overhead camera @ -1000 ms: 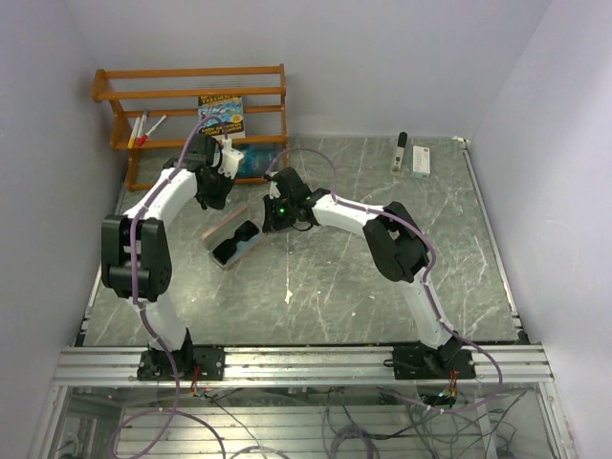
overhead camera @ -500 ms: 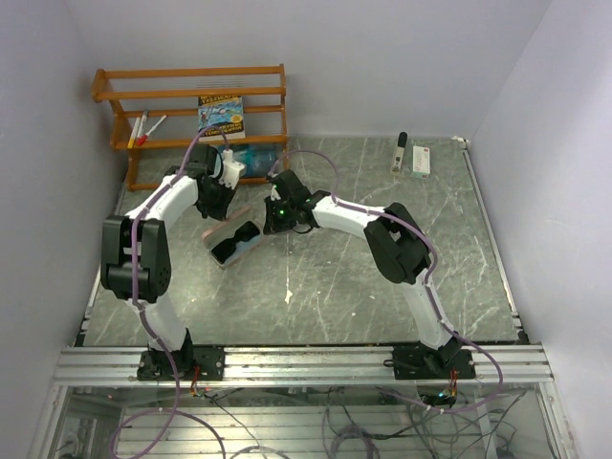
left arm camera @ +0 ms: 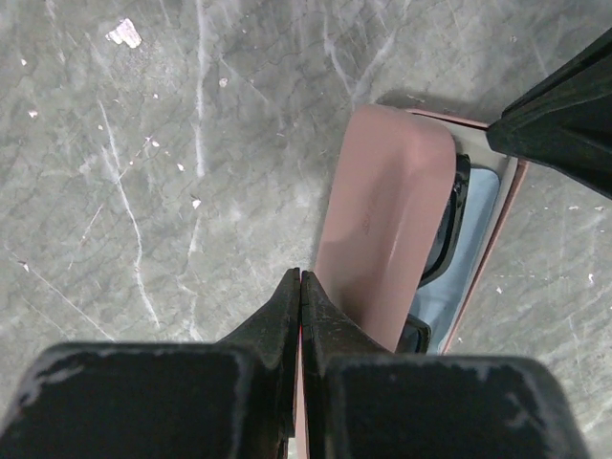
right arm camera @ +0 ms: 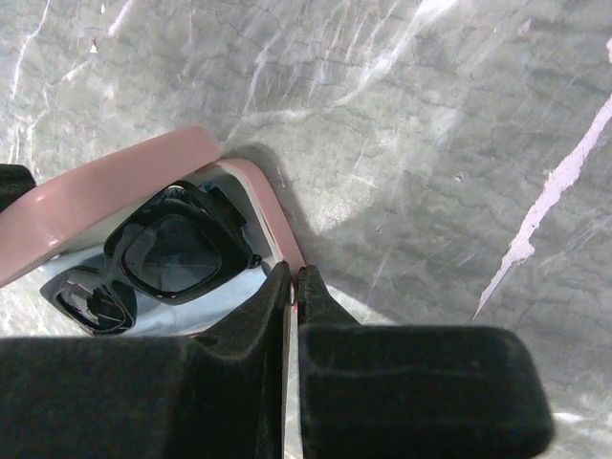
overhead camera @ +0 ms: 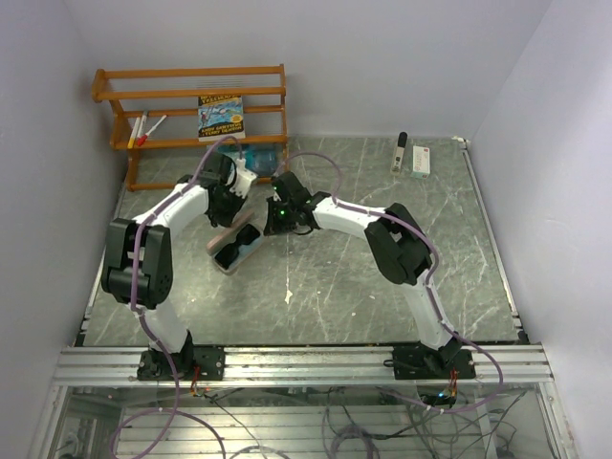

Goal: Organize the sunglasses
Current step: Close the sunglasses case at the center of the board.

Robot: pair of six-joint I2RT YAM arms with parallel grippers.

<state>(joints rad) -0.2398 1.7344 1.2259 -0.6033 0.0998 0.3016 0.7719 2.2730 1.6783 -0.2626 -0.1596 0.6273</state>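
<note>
A pink glasses case (overhead camera: pixel 234 247) lies left of the table's middle, with black sunglasses (right arm camera: pixel 177 253) resting on its pale blue lining. The lid (left arm camera: pixel 382 220) stands half lowered over the sunglasses (left arm camera: pixel 449 229). My left gripper (left arm camera: pixel 301 277) is shut on nothing, pushing the lid's outer side, a thin pink sliver showing between its fingers. My right gripper (right arm camera: pixel 292 277) is shut on the rim of the case's tray (right arm camera: pixel 273 215), at the end opposite the lid (right arm camera: pixel 105 196). From above, the left gripper (overhead camera: pixel 232 206) and right gripper (overhead camera: pixel 270 222) are apart, at the lid and at the tray's right end.
A wooden rack (overhead camera: pixel 191 96) stands at the back left, holding a book (overhead camera: pixel 221 115) and pens (overhead camera: pixel 143 129). A blue object (overhead camera: pixel 258 153) lies under it. A white box (overhead camera: pixel 422 161) and a black-and-white stick (overhead camera: pixel 400 151) lie at the back right.
My left gripper has swung right and nearer with the lid, tipping it further over the sunglasses. The right gripper has kept its hold on the rim.
</note>
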